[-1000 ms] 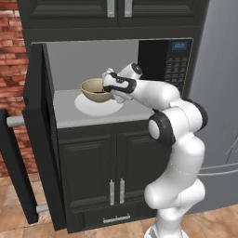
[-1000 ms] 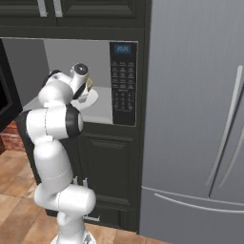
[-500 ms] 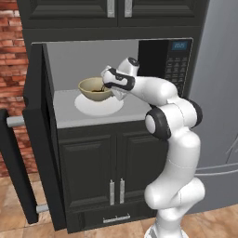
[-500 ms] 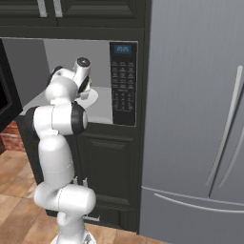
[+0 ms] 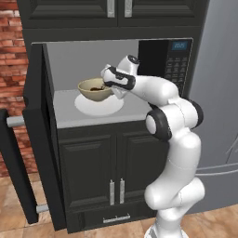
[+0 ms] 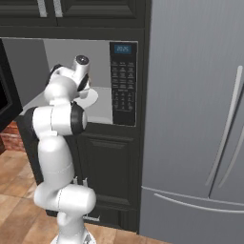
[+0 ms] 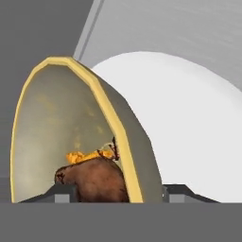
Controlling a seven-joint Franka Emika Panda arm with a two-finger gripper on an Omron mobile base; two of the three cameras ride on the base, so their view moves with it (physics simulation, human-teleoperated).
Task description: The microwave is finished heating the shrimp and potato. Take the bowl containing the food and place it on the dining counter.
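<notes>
Straddling the bowl (image 7: 71,137) rim with my gripper (image 7: 120,193), one finger inside, one outside; grip unconfirmed. Bowl sits over the turntable plate (image 5: 100,106) inside the open microwave (image 5: 179,65), shrimp (image 7: 87,155) and potato (image 7: 97,182) aboard. Lift-out and carry to dining counter remain.

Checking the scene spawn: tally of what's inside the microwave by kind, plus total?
Bowl: 1
Potato: 1
Shrimp: 1
Turntable plate: 1
Total: 4
</notes>
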